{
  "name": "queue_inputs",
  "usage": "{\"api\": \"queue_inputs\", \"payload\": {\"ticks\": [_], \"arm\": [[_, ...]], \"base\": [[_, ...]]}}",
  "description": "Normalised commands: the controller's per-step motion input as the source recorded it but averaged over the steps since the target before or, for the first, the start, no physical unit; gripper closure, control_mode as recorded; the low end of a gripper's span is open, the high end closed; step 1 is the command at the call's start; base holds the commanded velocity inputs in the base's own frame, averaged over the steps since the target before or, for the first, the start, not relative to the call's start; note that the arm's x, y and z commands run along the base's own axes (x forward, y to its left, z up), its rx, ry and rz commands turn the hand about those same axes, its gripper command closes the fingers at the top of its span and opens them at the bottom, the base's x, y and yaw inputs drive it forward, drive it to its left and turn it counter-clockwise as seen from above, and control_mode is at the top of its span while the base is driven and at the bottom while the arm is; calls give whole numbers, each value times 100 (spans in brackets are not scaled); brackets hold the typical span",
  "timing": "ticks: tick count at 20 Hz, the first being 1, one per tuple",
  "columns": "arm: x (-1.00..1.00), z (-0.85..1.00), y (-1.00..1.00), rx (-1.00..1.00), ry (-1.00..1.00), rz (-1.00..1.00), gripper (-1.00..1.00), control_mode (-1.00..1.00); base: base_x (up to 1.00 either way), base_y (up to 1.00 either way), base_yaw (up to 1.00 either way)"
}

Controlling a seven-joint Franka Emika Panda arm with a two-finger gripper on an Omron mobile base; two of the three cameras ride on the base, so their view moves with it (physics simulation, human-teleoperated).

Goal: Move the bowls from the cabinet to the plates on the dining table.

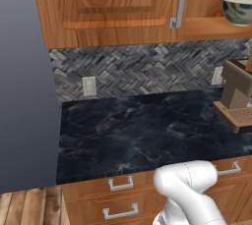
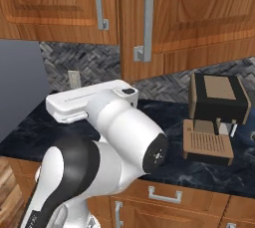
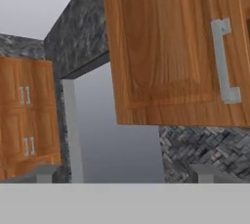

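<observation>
Left base view looks across a black, white-veined wall counter (image 1: 147, 130) toward a grey herringbone backsplash (image 1: 147, 67) with a pale outlet plate (image 1: 89, 86) set into it. Above hangs the cabinet (image 1: 113, 8) of orange-brown wood with raised-panel doors and a grey bar handle (image 1: 180, 0); at its right end a compartment stands open, and one bowl (image 1: 238, 10), cream with dark blue-green mottling, sits on the wooden shelf there, cut by the picture's edge. Below that shelf, on the counter's right side, stands a brown and black coffee machine (image 1: 237, 98) with a slatted drip tray. Drawer fronts with small handles (image 1: 121, 183) run under the counter edge, and the arm's white elbow (image 1: 187, 189) rises in front of them. From the right base view the arm's bulk (image 2: 109, 137) covers much of the counter's left half, the coffee machine (image 2: 215, 117) stands clear to its right, and an opened cabinet door (image 2: 149, 23) with a long handle juts forward above it. In the hand view the gripper (image 3: 122, 174) shows two small grey fingertips (image 3: 202, 171) spread far apart with nothing between them; it points toward the closed cabinet door (image 3: 171, 52) and its bar handle, with backsplash below and more cupboards (image 3: 27, 115) off to the left.
</observation>
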Motion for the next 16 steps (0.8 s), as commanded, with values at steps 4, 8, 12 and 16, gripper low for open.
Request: {"api": "queue_inputs", "payload": {"ticks": [4,8,12,16], "arm": [[12,-32,53,-4,16,-9,-100,-100],[23,-33,44,-6,17,-15,-100,-100],[24,-31,39,-9,17,-20,-100,-100],[29,-25,29,-10,17,-21,-100,-100]], "base": [[0,0,0],[0,0,0],[0,0,0],[0,0,0]]}}
